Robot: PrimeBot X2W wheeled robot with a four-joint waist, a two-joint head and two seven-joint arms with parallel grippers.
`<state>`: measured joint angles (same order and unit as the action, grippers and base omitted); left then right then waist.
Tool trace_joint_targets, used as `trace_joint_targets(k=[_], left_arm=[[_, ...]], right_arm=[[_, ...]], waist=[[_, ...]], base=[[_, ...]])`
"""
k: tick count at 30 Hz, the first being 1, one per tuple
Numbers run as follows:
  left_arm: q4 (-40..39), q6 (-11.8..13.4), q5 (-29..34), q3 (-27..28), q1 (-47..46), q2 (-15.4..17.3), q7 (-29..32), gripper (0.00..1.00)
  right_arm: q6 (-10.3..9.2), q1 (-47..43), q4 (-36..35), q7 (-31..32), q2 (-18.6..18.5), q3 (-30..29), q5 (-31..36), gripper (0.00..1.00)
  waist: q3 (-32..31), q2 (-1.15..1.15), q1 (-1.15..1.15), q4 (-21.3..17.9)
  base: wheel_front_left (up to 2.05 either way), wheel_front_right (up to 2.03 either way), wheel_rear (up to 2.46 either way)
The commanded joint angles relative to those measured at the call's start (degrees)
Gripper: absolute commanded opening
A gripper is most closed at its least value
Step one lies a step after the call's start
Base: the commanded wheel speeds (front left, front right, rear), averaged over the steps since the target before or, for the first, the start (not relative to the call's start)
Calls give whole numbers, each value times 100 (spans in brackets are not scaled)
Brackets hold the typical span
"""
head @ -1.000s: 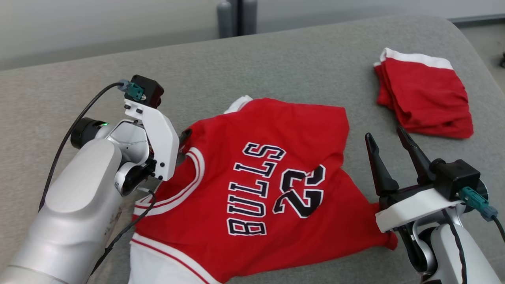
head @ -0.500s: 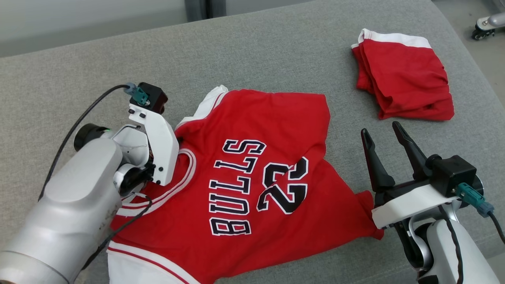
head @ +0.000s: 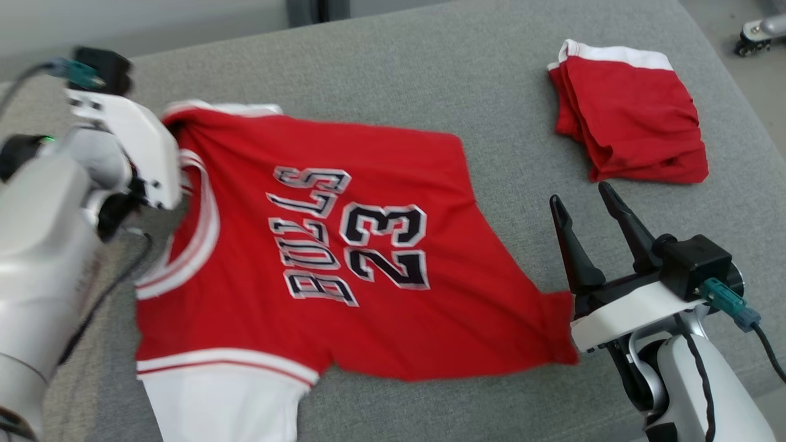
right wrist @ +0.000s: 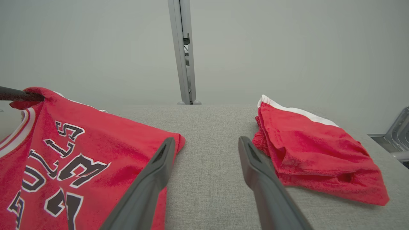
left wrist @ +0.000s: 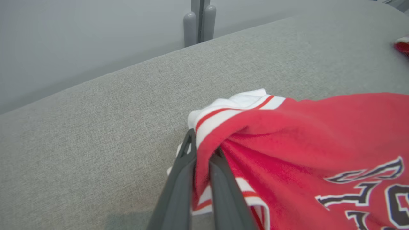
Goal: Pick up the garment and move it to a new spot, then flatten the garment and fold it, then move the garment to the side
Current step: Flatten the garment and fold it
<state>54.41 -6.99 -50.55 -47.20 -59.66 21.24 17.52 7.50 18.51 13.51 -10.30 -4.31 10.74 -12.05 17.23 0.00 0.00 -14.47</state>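
Observation:
The garment [head: 319,245] is a red jersey with white trim and black lettering, spread across the grey padded surface. My left gripper [left wrist: 204,142] is shut on a bunched red-and-white edge at its shoulder, holding that corner slightly raised. In the head view the left gripper [head: 175,126] sits at the jersey's far left corner, its fingertips hidden behind the white wrist housing. My right gripper [head: 580,193] stands open just beyond the jersey's near right corner, touching nothing. Through the right wrist view the right gripper [right wrist: 206,140] frames bare grey fabric, with the garment [right wrist: 64,143] to its left.
A folded pair of red shorts [head: 632,116] with a white band lies at the far right of the grey surface [head: 430,73]. A grey post [left wrist: 198,22] rises behind the far edge. The surface's rounded right edge drops to the floor, where a wheeled base [head: 758,34] stands.
My left gripper has closed on the jersey's shoulder edge and drawn it away to the far left, stretching the jersey flatter. The head camera has shifted. The right gripper stays open.

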Motion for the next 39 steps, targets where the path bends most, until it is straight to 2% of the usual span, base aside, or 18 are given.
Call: trace_joint_targets(k=[1, 6, 11, 12, 13, 18, 23, 29, 32, 36, 37, 39], left_arm=[[136, 61, -62, 101, -191, 109, -131, 0], [786, 255, 7, 311, -657, 347, -672, 0], [1051, 186, 71, 319, -814, 475, -1070, 0], [1098, 145, 72, 314, -820, 491, -1120, 85], [1134, 98, 61, 288, -799, 480, -1133, 100], [1169, -26, 75, 148, -702, 604, -1289, 100], [888, -52, 39, -32, -415, 701, -1609, 100], [242, -50, -3, -162, 224, 947, -2449, 100], [-17, 92, -6, -130, 623, 1036, -2831, 100], [-638, 490, -90, 67, 1246, 1186, -3160, 100], [-638, 490, -90, 67, 1246, 1186, -3160, 100], [-1105, 802, -93, 209, 1639, 1260, -3235, 100]], right_arm=[[0, 67, -44, 19, -64, -11, 13, 100], [0, 146, -182, 67, -102, 1, 50, 100], [0, 181, -234, 61, -86, 8, 60, 100], [0, 176, -235, 59, -73, -1, 66, 100], [0, 161, -234, 51, -62, -18, 54, 100], [0, 79, -104, -10, -24, -57, 33, 100], [0, -23, 130, -88, 4, -75, -51, 100], [0, -404, 382, -107, -103, -253, -141, 100], [0, -560, 426, -161, -73, -349, -198, 100], [0, -741, 425, -215, -19, -409, -219, 100], [0, -741, 425, -215, -19, -409, -219, 100], [0, -811, 424, -240, 8, -439, -217, 100]], waist=[[140, 0, 0, -79], [425, 0, 0, -214], [491, 0, 0, -265], [497, 0, 0, -260], [492, 0, 0, -236], [298, 0, 0, -38], [-195, 0, 0, 234], [-853, 0, 0, 605], [-1058, 0, 0, 711], [-1252, 0, 0, 804], [-1252, 0, 0, 804], [-1324, 0, 0, 858]], base=[[0, 0, 0], [0, 0, 0], [0, 0, 0], [0, 0, 0], [0, 0, 0], [0, 0, 0], [0, 0, 0], [0, 0, 0], [0, 0, 0], [0, 0, 0], [0, 0, 0], [0, 0, 0]])
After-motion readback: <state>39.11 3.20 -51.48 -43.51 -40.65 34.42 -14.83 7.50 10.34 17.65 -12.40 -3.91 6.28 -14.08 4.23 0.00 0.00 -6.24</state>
